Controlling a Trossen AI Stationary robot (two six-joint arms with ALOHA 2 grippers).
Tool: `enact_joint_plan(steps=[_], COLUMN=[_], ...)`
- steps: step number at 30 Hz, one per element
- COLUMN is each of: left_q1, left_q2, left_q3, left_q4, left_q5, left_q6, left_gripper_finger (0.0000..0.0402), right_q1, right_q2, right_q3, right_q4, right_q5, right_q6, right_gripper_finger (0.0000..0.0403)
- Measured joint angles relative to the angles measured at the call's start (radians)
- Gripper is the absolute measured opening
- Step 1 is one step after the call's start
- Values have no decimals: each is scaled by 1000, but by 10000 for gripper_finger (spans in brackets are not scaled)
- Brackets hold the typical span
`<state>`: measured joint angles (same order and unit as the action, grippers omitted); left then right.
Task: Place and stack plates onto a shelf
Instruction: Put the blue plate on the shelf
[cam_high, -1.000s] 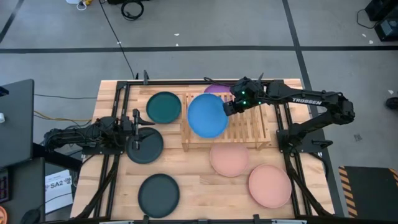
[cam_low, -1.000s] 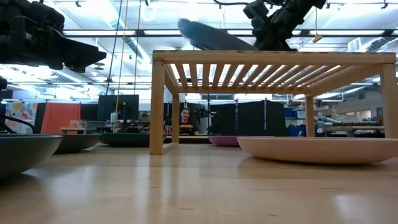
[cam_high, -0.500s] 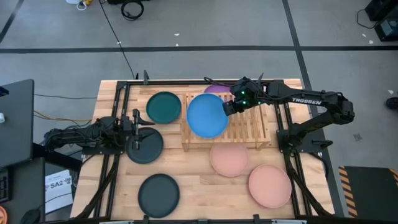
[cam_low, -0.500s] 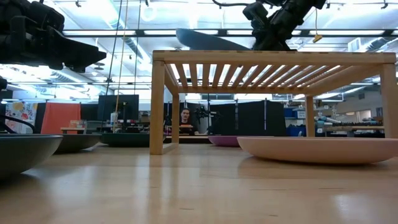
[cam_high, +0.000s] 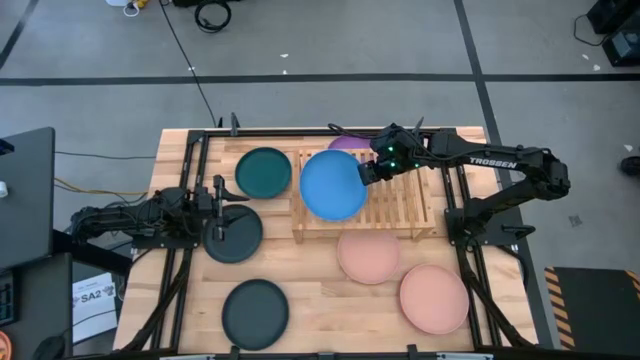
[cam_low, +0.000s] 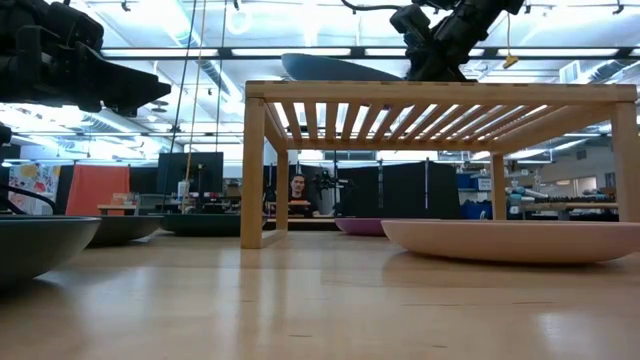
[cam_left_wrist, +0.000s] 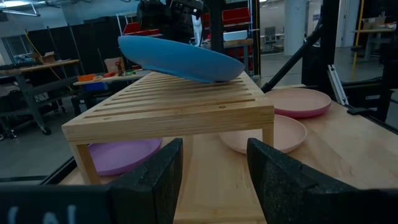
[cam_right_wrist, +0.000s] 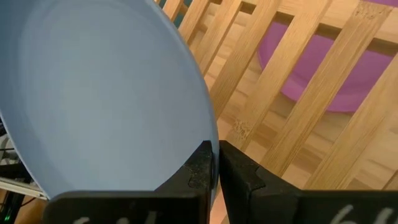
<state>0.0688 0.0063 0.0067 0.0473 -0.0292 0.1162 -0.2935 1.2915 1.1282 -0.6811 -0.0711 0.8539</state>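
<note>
I am holding the blue plate (cam_high: 333, 186) by its 3 o'clock rim, right gripper (cam_high: 367, 172) pinched on it, over the shelf (cam_high: 400, 205) left half. Level it, lower gently, then release. Left gripper (cam_high: 217, 208) is waiting, jaws apart, over the charcoal plate (cam_high: 240, 240).

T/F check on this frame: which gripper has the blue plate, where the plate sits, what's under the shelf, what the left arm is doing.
1. The right gripper is shut on the blue plate's rim. True.
2. The blue plate lies on the tabletop, clear of the shelf. False: it is over the shelf's left part, tilted.
3. A purple plate sits on the table under the shelf. True.
4. The left gripper holds a salmon plate. False: it is open and empty, over a charcoal plate.
</note>
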Motion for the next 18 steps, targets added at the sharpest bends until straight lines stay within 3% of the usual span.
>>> enact_joint_plan(steps=[18], left_q1=[0], left_q2=[0], left_q3=[0], left_q4=[0], left_q5=[0], left_q6=[0], left_gripper_finger=[185], right_q1=[0], right_q2=[0], right_q3=[0], right_q4=[0], right_q5=[-4], right_q6=[-20], right_gripper_finger=[101])
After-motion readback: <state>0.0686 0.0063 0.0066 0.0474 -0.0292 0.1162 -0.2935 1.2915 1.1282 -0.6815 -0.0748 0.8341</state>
